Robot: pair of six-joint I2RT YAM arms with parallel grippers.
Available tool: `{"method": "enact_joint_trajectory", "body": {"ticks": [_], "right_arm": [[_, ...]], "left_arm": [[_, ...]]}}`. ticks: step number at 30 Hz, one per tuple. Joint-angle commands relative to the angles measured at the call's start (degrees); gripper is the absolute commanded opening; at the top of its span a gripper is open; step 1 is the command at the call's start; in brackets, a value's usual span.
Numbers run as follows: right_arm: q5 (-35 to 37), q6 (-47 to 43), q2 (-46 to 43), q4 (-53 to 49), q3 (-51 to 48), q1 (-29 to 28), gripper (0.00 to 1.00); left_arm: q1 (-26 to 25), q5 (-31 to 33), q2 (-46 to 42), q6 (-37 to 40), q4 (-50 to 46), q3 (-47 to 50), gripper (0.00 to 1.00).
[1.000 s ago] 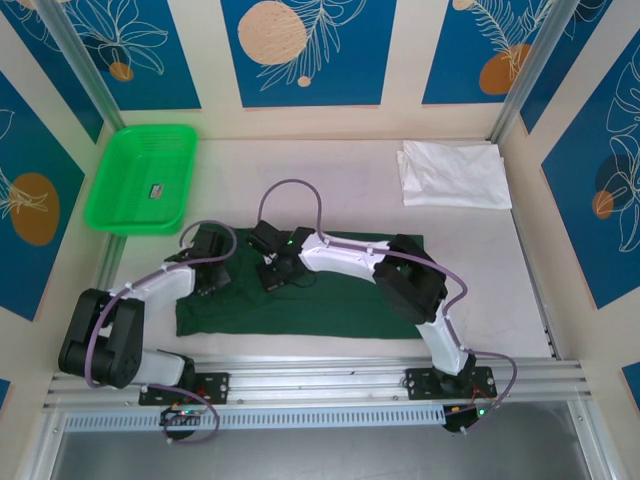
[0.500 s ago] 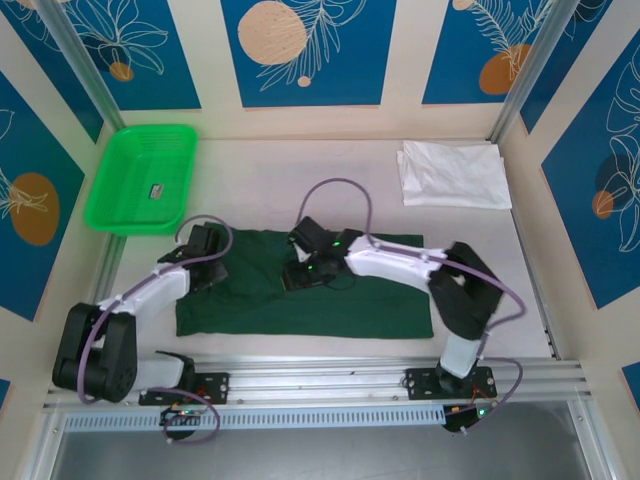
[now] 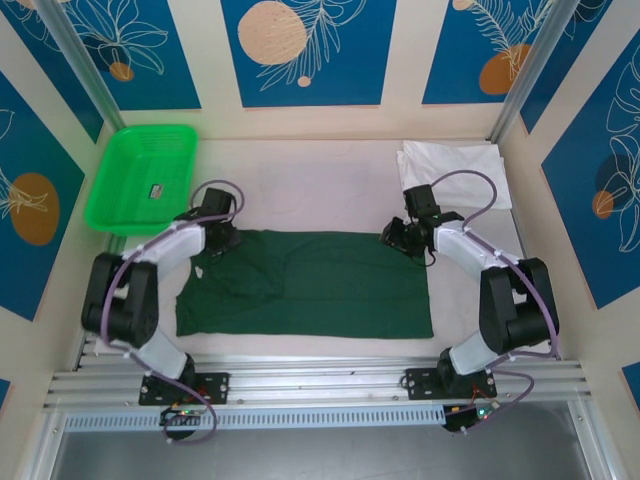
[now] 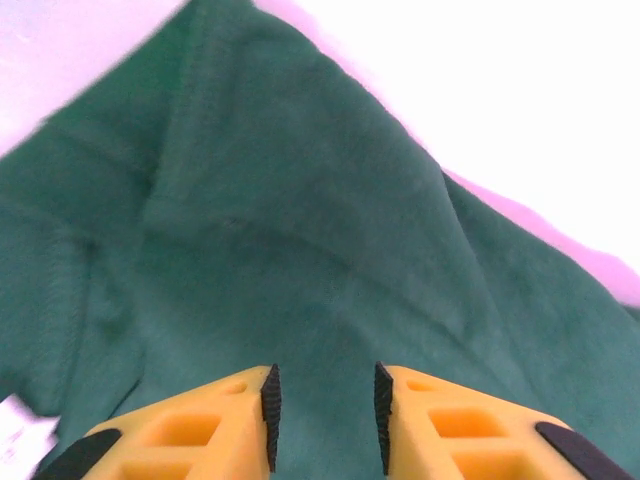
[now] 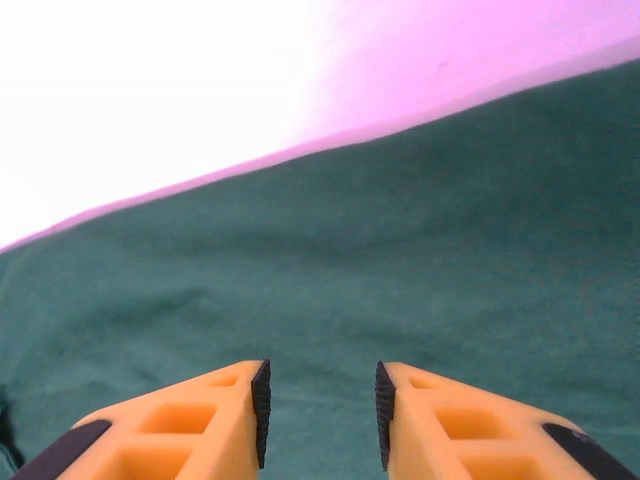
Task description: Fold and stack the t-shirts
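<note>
Top external view: the left end effector, part open and empty, hangs over the far-left corner of the dark green t-shirt; the right end effector, the same, hangs at its far-right edge. That shirt looks half folded, a long band on the worktop, and the folded white t-shirt beyond its far-right corner awaits stacking. Beyond its far-left corner, the green basket is empty, with a small label on its bottom.

Blue leaf-print wall panels (cream borders), white table.
</note>
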State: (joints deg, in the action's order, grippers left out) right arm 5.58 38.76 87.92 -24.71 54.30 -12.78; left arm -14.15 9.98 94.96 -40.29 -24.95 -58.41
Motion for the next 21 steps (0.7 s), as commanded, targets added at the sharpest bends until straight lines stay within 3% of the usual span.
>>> {"method": "enact_joint_trajectory", "body": {"ticks": [1, 9, 12, 21], "right_arm": [[-2.44, 2.48, 2.67, 0.29, 0.18, 1.72, 0.35], [-8.05, 6.92, 8.86, 2.19, -2.22, 8.54, 0.37], [-6.10, 7.56, 7.80, 1.75, -3.95, 8.95, 0.37], [-3.03, 11.05, 1.83, -2.60, -10.09, 8.60, 0.38]], "left_arm": [[-0.48, -2.22, 7.62, 1.12, -2.54, -6.06, 0.30], [-0.44, -0.34, 23.76, 3.75, -10.52, -22.70, 0.30], [-0.44, -1.44, 29.33, 4.50, -13.95, -30.18, 0.31], [-1.29, -7.33, 49.50, 9.24, -28.88, -65.56, 0.33]]}}
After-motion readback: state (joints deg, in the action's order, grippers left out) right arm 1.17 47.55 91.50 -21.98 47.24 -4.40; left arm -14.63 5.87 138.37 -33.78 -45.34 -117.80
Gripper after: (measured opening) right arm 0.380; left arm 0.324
